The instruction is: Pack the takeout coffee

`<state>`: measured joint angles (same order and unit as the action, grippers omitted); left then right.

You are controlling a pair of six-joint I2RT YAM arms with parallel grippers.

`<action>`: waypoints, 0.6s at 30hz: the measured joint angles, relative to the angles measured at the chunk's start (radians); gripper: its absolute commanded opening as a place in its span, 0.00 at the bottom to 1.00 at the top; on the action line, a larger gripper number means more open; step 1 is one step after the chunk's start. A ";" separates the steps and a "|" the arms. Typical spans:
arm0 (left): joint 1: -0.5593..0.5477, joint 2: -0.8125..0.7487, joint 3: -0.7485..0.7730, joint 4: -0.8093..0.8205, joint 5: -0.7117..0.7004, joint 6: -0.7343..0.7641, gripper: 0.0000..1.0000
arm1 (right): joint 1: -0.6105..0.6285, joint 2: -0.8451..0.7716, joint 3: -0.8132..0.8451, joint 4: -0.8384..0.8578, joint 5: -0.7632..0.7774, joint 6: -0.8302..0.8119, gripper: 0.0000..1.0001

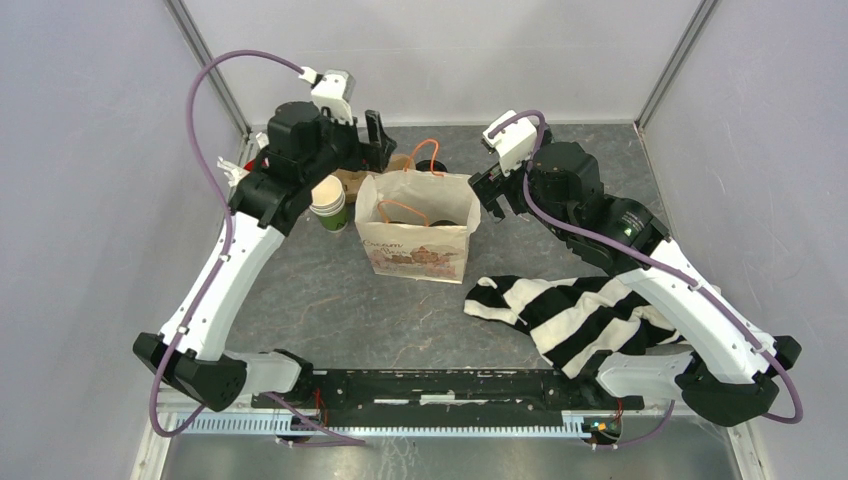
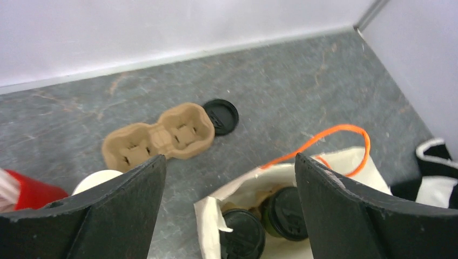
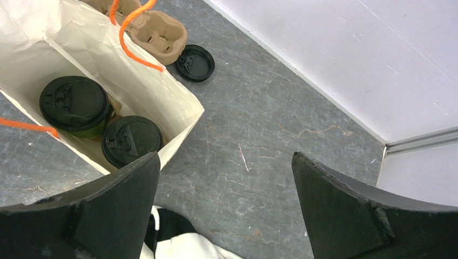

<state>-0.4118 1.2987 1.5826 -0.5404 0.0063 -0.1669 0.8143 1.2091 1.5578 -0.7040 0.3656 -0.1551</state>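
Note:
The takeout coffee is two green cups with black lids, standing side by side inside the open white paper bag. The left wrist view looks down on both lids. My left gripper hangs open above the bag's back left corner, holding nothing; from above it is over the carrier. My right gripper is open and empty over bare table right of the bag, seen from above beside the bag's right edge.
A brown pulp carrier and a loose black lid lie behind the bag. A stack of lidless green cups and a red cup stand left of it. A black-and-white striped cloth lies at front right. Walls enclose the table.

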 measured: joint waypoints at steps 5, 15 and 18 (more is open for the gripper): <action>0.149 0.014 0.128 -0.093 -0.093 -0.071 0.95 | 0.004 0.000 0.000 0.000 0.000 0.000 0.98; 0.558 0.246 0.248 -0.309 -0.187 -0.164 0.64 | 0.017 -0.026 -0.031 0.008 0.003 -0.013 0.98; 0.575 0.331 0.277 -0.328 -0.182 -0.165 0.52 | 0.022 -0.031 -0.035 0.008 0.008 -0.023 0.98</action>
<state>0.1627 1.6295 1.8591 -0.8688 -0.1753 -0.3317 0.8360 1.1782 1.5223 -0.6960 0.3737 -0.1783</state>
